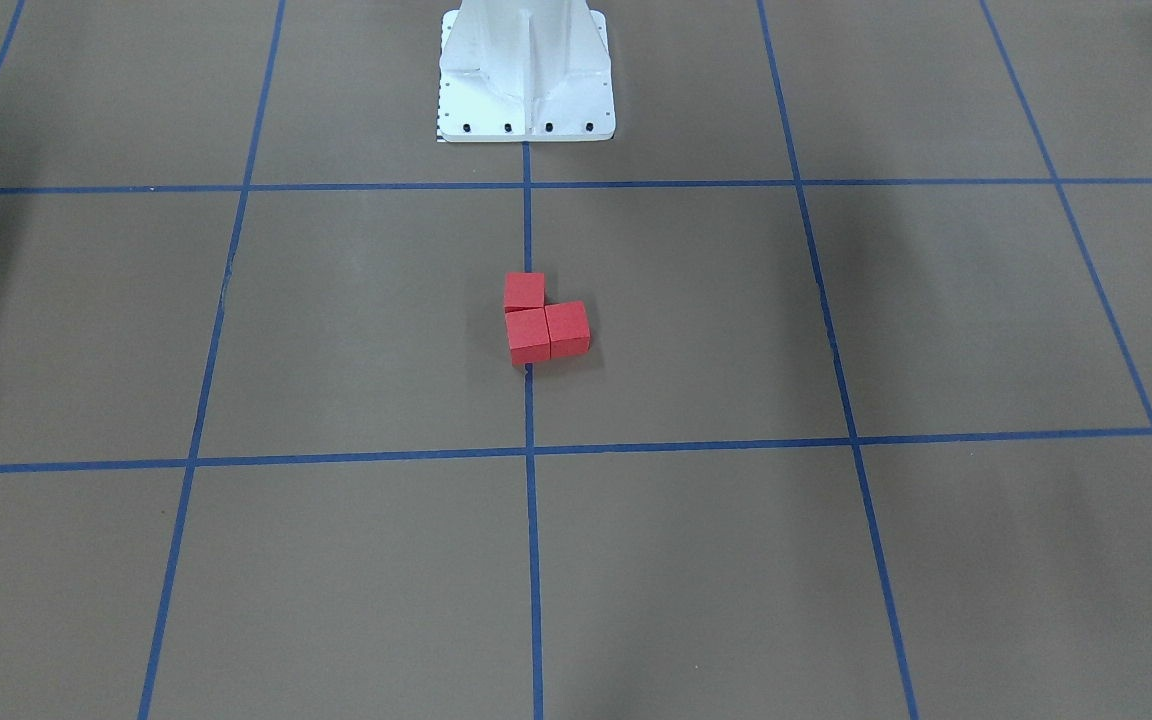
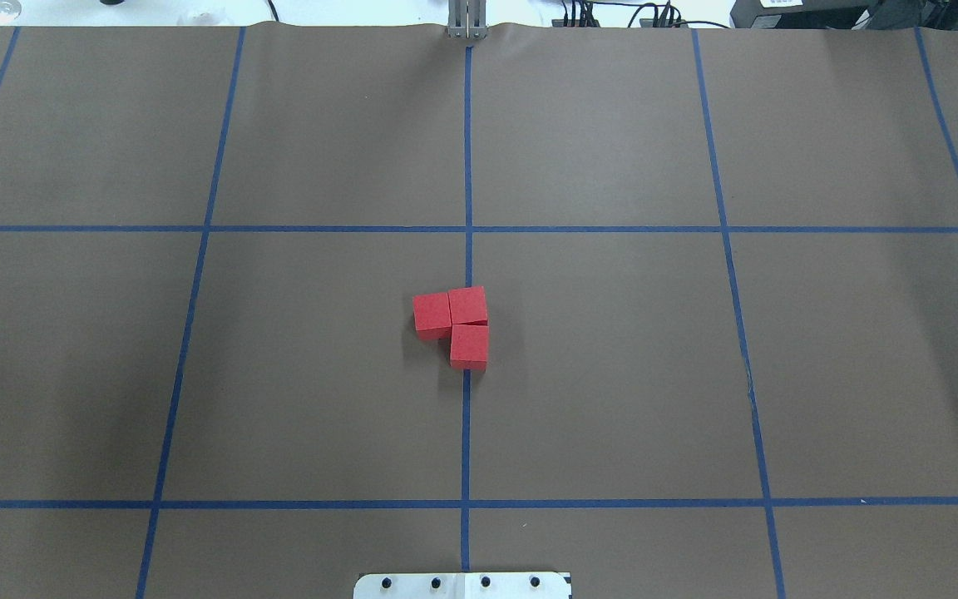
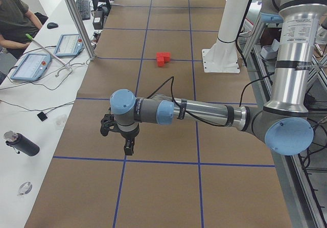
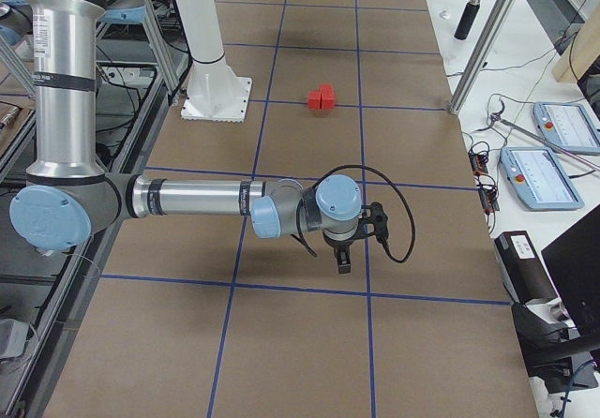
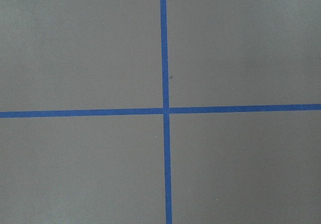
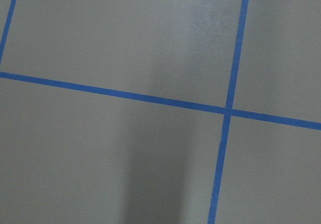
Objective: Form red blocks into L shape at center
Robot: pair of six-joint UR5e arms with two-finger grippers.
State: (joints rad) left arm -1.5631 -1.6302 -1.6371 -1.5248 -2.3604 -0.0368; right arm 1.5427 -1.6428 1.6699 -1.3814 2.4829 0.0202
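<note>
Three red blocks [image 2: 466,324] lie at the center [image 2: 529,333] of the counter [image 2: 654,399], well apart from all four of its edges. I read them as an L. The corner block [image 2: 468,304] sits on the middle blue tape line [image 2: 466,433]. A second block [image 2: 469,345] lies against it on the side of the robot's edge, also on the line. The third [image 2: 432,314] lies against it on the side of the counter's left end. All three rest flat on the brown surface, none stacked. From across the counter I see the same figure mirrored [image 1: 546,320], below the white robot base [image 1: 526,70].

Left gripper [image 3: 127,147] – it hangs above the counter toward its left end, pointing down, well apart from the blocks [image 3: 163,58]. Only the side camera shows it, so I cannot tell how far its fingers are parted, but they hold nothing. Its wrist camera shows bare brown surface and a tape crossing [image 5: 166,110].

Right gripper [image 4: 344,262] – it hangs above the counter toward its right end, pointing down, well apart from the blocks [image 4: 322,97]. It too appears only in a side camera, so I cannot tell the spread of its fingers, but they hold nothing. Its wrist camera shows a tape crossing [image 6: 227,111] seen at a slant.
</note>
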